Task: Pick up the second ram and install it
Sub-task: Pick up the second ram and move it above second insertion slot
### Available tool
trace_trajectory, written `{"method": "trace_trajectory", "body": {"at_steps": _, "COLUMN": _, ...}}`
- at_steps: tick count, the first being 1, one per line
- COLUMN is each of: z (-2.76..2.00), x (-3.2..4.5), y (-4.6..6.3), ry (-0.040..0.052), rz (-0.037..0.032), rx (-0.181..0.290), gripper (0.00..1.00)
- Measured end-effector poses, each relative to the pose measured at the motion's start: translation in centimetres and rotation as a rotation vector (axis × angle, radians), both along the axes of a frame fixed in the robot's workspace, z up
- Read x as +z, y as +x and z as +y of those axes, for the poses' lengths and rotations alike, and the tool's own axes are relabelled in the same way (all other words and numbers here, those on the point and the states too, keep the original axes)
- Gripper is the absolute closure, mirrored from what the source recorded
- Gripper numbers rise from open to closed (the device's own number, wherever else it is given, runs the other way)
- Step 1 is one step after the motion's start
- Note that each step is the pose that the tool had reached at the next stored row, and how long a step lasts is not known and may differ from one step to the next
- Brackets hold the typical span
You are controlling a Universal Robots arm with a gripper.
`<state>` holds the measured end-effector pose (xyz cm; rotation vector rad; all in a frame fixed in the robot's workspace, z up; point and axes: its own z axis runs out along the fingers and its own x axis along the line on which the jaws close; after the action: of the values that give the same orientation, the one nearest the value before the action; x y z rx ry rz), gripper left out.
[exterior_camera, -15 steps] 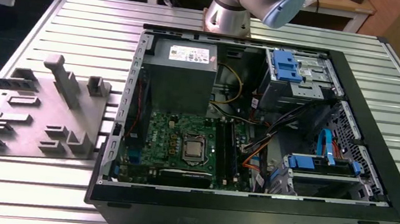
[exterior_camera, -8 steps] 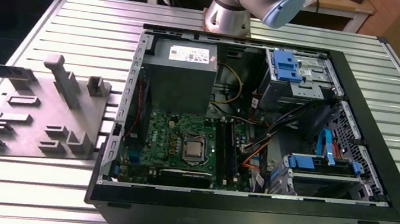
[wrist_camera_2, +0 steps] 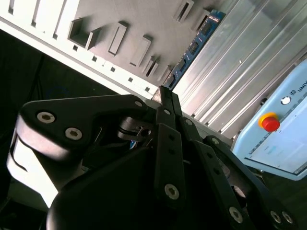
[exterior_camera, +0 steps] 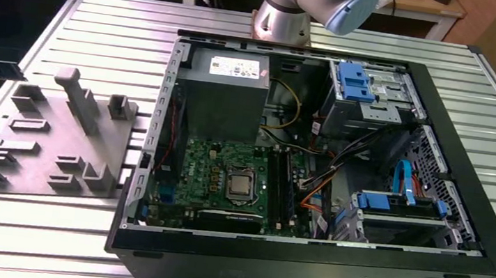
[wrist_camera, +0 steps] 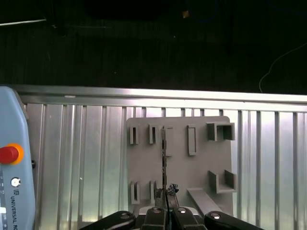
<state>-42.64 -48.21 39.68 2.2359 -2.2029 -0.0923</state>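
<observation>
The ribbed aluminium worktop [exterior_camera: 353, 44] carries an open black tower computer case [exterior_camera: 307, 275]. Just beside the case, on the exterior view's left, lies a flat grey plastic fixture plate [exterior_camera: 40, 157] with raised slot holders. In both wrist views we find the black linkage gripper [wrist_camera: 166, 194] well above that plate. Its fingers are pressed together on one end of the second ram [wrist_camera_2: 196, 45], a slim, long, flat dark blue circuit-board stick with black chips. We judge the stick clear of the holders, since it falls over different parts of the plate in the two wrist views. Its long axis runs straight out from the fingertips and appears edge-on in the first wrist view. The long black memory slots [exterior_camera: 278, 184] lie on the square green motherboard [exterior_camera: 207, 169] inside the case, apart from the plate.
</observation>
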Motion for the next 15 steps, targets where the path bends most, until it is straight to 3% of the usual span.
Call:
{"method": "trace_trajectory", "body": {"at_steps": 9, "z": 0.01, "x": 0.03, "y": 0.1, "ry": -0.0002, "rz": 0.0002, "rx": 0.000, "gripper": 0.92}}
{"method": "trace_trajectory", "body": {"at_steps": 15, "z": 0.00, "x": 0.02, "y": 1.1, "ry": -0.0001, "rz": 0.0001, "rx": 0.000, "gripper": 0.92}}
